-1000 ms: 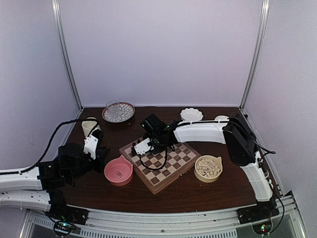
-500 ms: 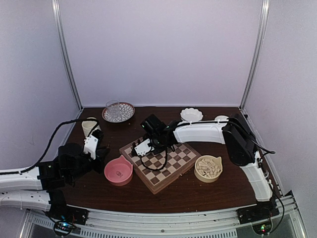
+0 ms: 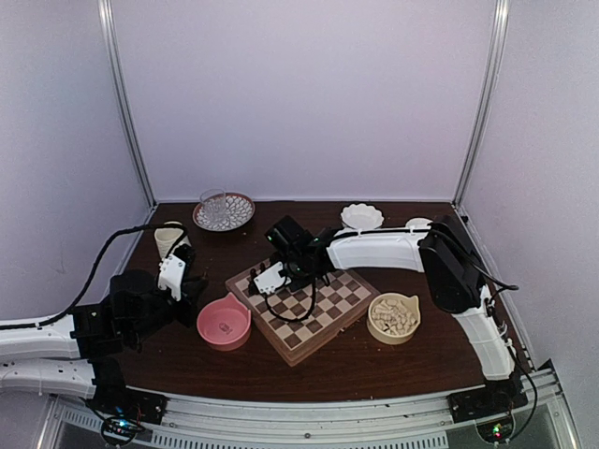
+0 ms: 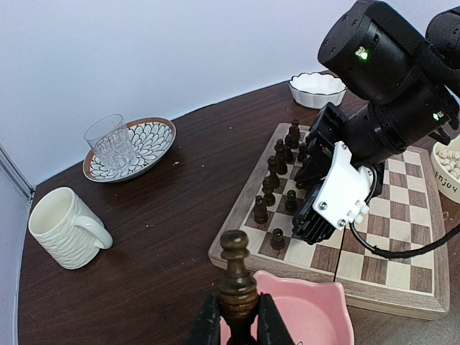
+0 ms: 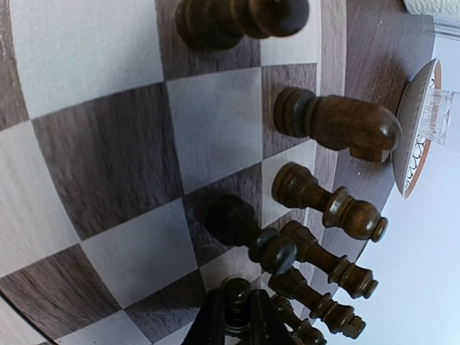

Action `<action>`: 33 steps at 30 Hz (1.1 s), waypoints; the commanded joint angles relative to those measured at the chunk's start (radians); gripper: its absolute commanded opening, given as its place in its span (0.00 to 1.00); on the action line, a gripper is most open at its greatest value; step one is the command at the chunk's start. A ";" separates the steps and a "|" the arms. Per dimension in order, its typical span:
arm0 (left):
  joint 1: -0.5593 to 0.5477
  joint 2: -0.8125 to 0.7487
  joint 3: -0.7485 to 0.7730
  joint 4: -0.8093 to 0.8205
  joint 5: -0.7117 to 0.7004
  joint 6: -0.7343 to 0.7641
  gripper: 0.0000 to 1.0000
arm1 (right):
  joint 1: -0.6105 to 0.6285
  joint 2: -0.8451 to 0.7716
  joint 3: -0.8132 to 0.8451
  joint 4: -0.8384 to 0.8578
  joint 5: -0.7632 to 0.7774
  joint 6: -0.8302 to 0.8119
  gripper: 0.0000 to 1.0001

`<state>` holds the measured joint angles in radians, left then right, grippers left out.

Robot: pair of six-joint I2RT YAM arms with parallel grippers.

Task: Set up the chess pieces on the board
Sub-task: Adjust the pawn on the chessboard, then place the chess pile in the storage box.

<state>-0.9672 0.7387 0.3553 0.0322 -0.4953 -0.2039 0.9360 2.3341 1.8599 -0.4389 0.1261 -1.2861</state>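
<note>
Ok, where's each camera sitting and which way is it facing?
Top external: high behind the robot, looking down on the board; left arm, right arm show.
Left wrist: left of the pink bowl, facing across the board; left tool grips a tall dark piece.
Right wrist: close over the squares; right tool grips a small dark piece.
All three show the patterned plate.

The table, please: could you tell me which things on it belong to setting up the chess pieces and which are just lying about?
Job: board, dark chess pieces, cream pieces in the tan bowl, probably the pink bowl.
Lying about: mug, glass, patterned plate, white scalloped bowl.
</note>
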 commanded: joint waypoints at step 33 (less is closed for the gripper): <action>0.009 0.103 0.029 0.098 0.210 -0.005 0.00 | 0.096 -0.546 -0.633 0.115 -0.299 0.759 0.14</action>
<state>-0.9638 0.8120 0.3553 0.0525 -0.3698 -0.2085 1.0336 1.7992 1.2678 -0.3241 -0.1844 -0.6830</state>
